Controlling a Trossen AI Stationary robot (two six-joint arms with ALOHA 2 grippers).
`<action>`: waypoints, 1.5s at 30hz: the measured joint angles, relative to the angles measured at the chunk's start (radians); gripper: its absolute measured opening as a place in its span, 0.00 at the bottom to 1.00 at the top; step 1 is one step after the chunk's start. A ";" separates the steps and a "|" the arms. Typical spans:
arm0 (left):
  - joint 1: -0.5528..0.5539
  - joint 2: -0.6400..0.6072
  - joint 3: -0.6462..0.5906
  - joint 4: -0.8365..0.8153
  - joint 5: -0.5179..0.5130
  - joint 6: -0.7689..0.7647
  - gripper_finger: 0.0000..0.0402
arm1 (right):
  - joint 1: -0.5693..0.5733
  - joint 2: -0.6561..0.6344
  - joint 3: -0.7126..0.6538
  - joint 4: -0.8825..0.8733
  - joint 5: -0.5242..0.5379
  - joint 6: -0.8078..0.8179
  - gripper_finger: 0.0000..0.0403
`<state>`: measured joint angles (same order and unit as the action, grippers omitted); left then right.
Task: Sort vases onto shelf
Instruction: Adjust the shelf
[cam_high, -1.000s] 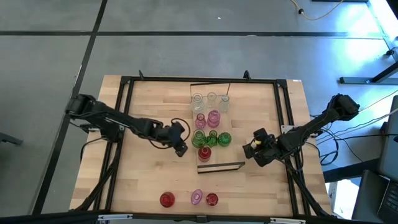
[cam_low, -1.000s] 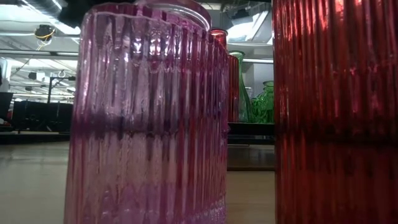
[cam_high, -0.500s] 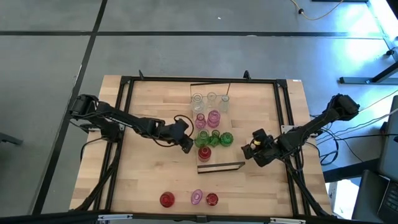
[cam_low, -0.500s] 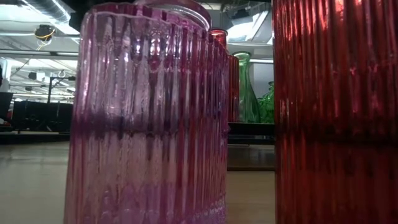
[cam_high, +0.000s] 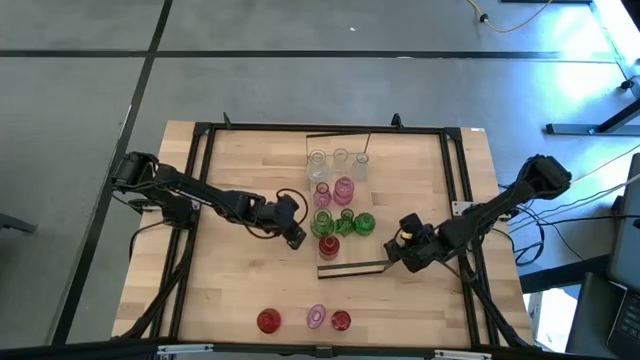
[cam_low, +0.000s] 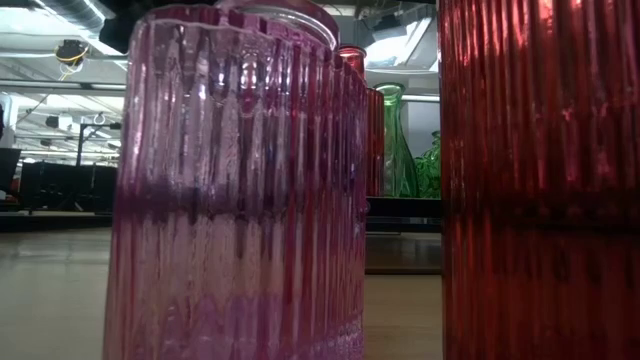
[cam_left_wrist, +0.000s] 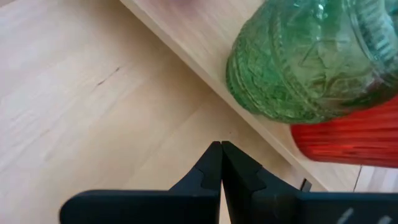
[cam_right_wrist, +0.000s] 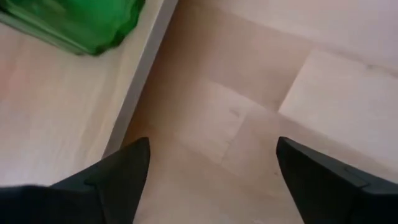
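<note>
Both arms dark, jointed, cables looped at the wrists; right gripper (cam_high: 392, 257) has yellow marking, fingers (cam_right_wrist: 112, 180) matte black wedges.

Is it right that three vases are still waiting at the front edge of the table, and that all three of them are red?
Not quite. Three vases do wait there, but only two are red. The middle one is pink, as the high view shows.

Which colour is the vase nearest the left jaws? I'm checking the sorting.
Green, with an embossed pattern: the green vase shows best in the left wrist view.
</note>
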<state>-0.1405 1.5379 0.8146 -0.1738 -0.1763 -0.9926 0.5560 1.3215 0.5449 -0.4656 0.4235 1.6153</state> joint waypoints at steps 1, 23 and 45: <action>0.000 0.000 0.000 0.000 -0.001 -0.001 0.00 | 0.000 0.013 0.000 0.009 -0.008 0.000 0.80; 0.000 -0.034 0.000 -0.122 -0.052 -0.022 0.00 | -0.001 0.057 -0.001 0.213 0.011 -0.032 0.51; 0.008 -0.262 0.000 -0.406 -0.217 -0.021 0.00 | -0.118 0.056 0.001 0.314 -0.066 -0.209 0.51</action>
<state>-0.1323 1.2754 0.8150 -0.5796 -0.3932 -1.0135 0.4377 1.3772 0.5461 -0.1512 0.3578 1.4067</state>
